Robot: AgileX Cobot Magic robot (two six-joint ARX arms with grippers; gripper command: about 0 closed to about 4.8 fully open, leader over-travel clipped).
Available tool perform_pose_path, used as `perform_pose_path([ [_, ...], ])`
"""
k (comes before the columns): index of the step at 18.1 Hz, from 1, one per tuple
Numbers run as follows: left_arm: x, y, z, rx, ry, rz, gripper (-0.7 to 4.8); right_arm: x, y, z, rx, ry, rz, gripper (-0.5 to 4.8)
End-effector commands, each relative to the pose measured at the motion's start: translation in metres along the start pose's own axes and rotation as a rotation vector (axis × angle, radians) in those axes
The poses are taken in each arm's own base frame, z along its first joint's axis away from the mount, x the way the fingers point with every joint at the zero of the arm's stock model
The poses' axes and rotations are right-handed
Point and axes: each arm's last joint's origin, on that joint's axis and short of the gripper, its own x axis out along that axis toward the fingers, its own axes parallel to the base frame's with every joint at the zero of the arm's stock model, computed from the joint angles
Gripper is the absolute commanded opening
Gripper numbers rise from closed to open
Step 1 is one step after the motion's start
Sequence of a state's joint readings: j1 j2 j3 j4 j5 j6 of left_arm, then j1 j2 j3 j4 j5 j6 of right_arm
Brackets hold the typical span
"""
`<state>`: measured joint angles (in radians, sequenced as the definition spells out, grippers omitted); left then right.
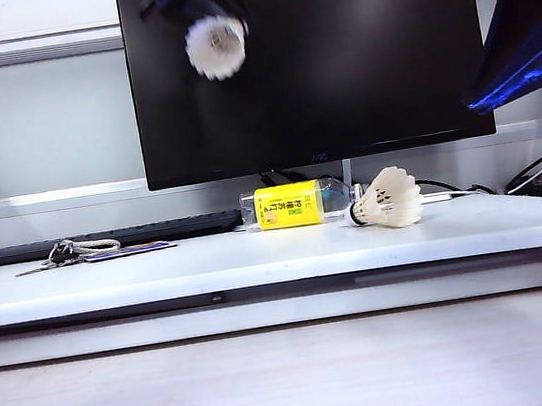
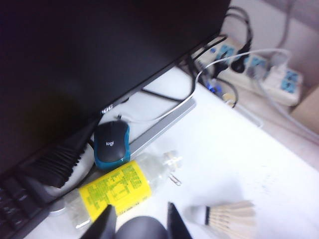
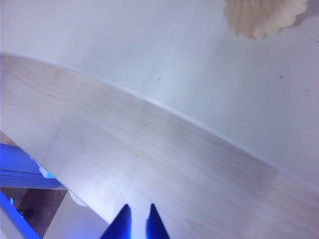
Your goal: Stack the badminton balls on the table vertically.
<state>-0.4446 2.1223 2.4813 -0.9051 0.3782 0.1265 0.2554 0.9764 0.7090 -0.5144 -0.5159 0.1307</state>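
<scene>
One badminton ball [image 1: 216, 46] hangs high in front of the monitor, skirt facing the camera, blurred, with my left gripper [image 1: 201, 9] shut on it from above. In the left wrist view the gripper [image 2: 141, 211] shows two dark fingers [image 2: 106, 225] around a dark rounded shape. The other badminton ball [image 1: 389, 199] [image 2: 230, 218] [image 3: 264, 17] lies on its side on the white table [image 1: 209, 262], to the right of a bottle. My right gripper [image 3: 139, 206] hangs high at the right, blue fingertips nearly together, nothing between them, over the wood-grain surface.
A clear bottle with a yellow label [image 1: 287, 206] [image 2: 115, 188] lies beside the resting ball. A black monitor [image 1: 332, 63] stands behind, with a keyboard [image 1: 104, 238], keys [image 1: 61, 255], a blue mouse [image 2: 111, 144] and a power strip [image 2: 264, 74]. The pale wood-grain surface [image 3: 149, 164] lies in front.
</scene>
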Motion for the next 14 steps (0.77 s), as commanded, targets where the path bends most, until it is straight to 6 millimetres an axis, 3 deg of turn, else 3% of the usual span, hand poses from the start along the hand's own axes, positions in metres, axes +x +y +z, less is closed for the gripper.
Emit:
perform_pose_path([
  [1, -0.027, -0.01, 0.01, 0.03, -0.026, -0.001, 1.04, -0.001, 0.001, 0.001, -0.003, -0.004, 0.0, 0.54],
  [7, -0.088, -0.033, 0.023, 0.063, -0.07, 0.009, 1.01, -0.001, 0.001, 0.0, -0.001, 0.0, -0.001, 0.54],
  [14, -0.181, -0.067, 0.024, 0.104, -0.137, 0.094, 1.01, -0.001, 0.001, 0.0, 0.001, 0.003, 0.003, 0.54],
])
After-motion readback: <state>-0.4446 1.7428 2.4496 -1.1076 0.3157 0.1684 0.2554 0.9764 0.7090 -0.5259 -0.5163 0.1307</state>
